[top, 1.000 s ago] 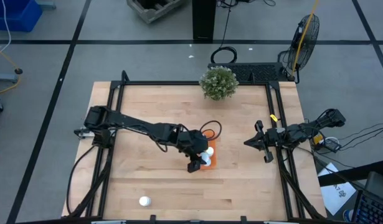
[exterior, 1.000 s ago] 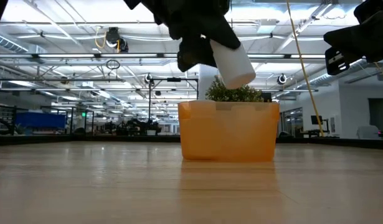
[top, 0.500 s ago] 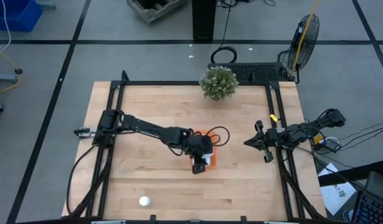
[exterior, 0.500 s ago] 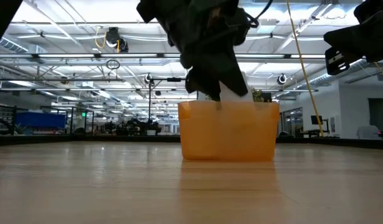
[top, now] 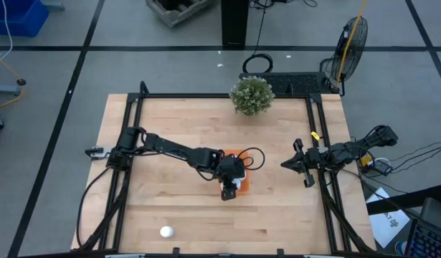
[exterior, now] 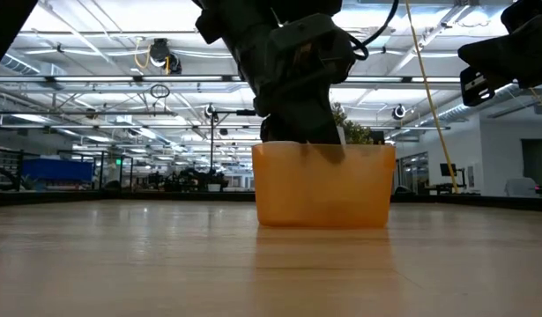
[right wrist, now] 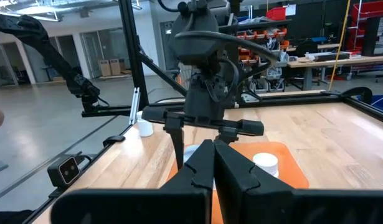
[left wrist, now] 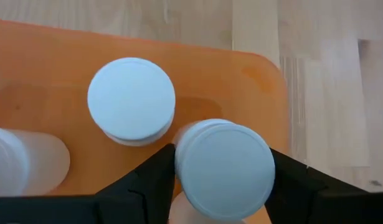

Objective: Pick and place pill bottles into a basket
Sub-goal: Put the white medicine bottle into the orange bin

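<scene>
Lowered bottle between left gripper's fingers

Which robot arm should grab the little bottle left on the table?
Probably left: its gripper sits over the basket, nearer the loose bottle. The right gripper waits over the right part of the table.

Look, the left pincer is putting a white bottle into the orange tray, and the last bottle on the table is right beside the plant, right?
Not quite. The left pincer does hold a pill bottle in the orange tray, but the high view shows the loose bottle near the table's front edge, far from the plant.
</scene>
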